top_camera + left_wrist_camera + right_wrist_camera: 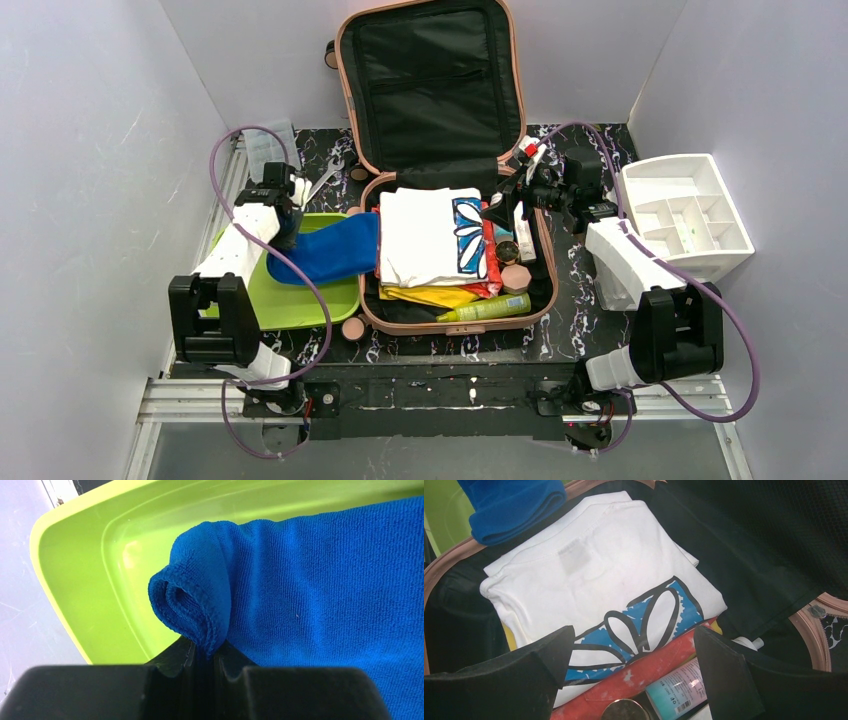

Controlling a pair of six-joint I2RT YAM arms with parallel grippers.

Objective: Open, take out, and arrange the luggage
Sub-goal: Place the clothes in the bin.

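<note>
Top view: luggage (pixel 430 70) seen open at frame centre, lid raised. Blue towel (pixel 330 250) draped from it onto green tray (pixel 285 305), frame left.
Left wrist: towel fold clamped by left end effector (pixel 205 655).
Right wrist: right end effector (pixel 634 650) spread wide, nothing held, above white shirt (pixel 589 580).

1. The left arm (pixel 235 250) is made of smooth white shells joined by chunky black joint blocks.
2. The right arm (pixel 625 265) matches it, with white casing and a big black block at the elbow.
3. A lilac cable (pixel 212 170) loops off the left arm, and a second lilac cable (pixel 575 125) trails from the right.
4. The left pincer (pixel 205 650) is matt black, with narrow stepped fingers (pixel 175 657).
5. The right pincer (pixel 633 632) is also black, with broad, wedge-shaped fingers (pixel 524 680).
6. Each arm sits on a small black base showing bits of red wiring.
</note>
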